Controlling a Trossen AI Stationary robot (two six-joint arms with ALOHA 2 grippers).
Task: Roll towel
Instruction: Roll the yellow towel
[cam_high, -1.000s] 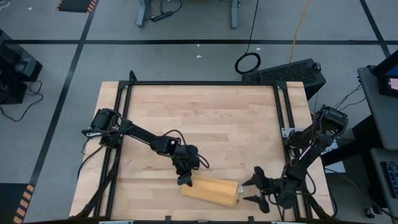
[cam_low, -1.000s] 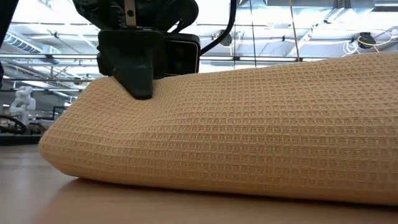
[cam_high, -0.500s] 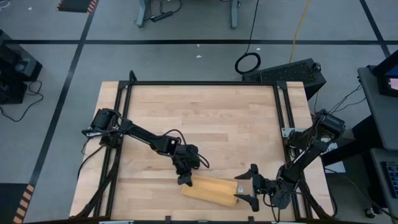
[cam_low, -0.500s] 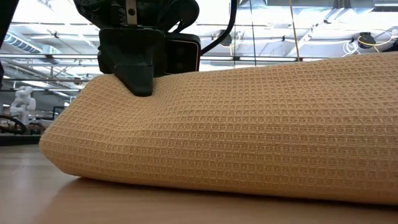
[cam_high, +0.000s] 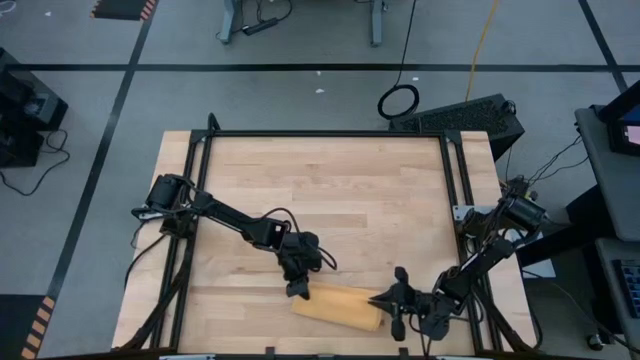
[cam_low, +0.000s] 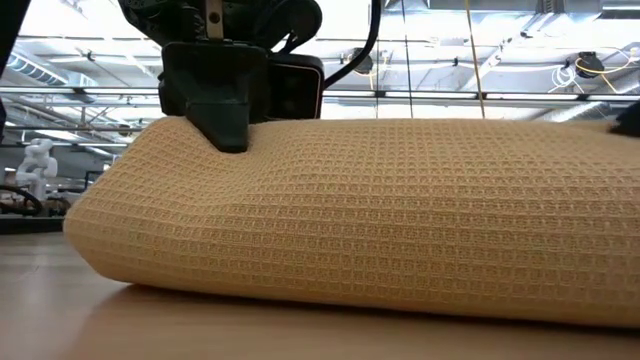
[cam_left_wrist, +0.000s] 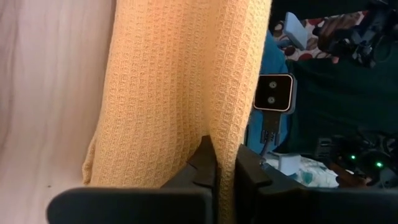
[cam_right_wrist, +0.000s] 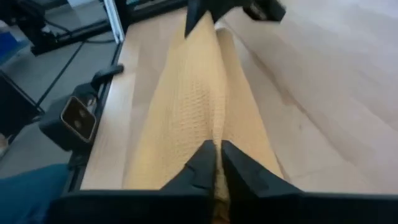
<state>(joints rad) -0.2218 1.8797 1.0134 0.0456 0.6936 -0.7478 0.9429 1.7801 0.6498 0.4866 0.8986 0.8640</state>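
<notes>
Pale wood planks make up the table (cam_high: 330, 200), framed in black rail and standing on a grey floor crossed with dark tape lines; the low view looks past it into a bright hall of beams and glass. Near the front edge lies the towel (cam_high: 338, 307), already wound into a thick mustard roll set slightly askew. The left gripper (cam_high: 297, 290) sits at the roll's left end, its fingers (cam_left_wrist: 208, 165) pinched together on a thin fold of the weave, probably to pin that end so the roll cannot spring open. The right gripper (cam_high: 390, 305) is at the opposite end, jaws drawn together around the cloth's edge as its wrist view shows, though how much fabric it has caught is hard to judge there. Holding both ends at once would keep the layers tight and the roll straight. Rolling looks nearly complete; what remains seems to be snugging the ends. Cables and a dark case lie on the floor beyond the table.
</notes>
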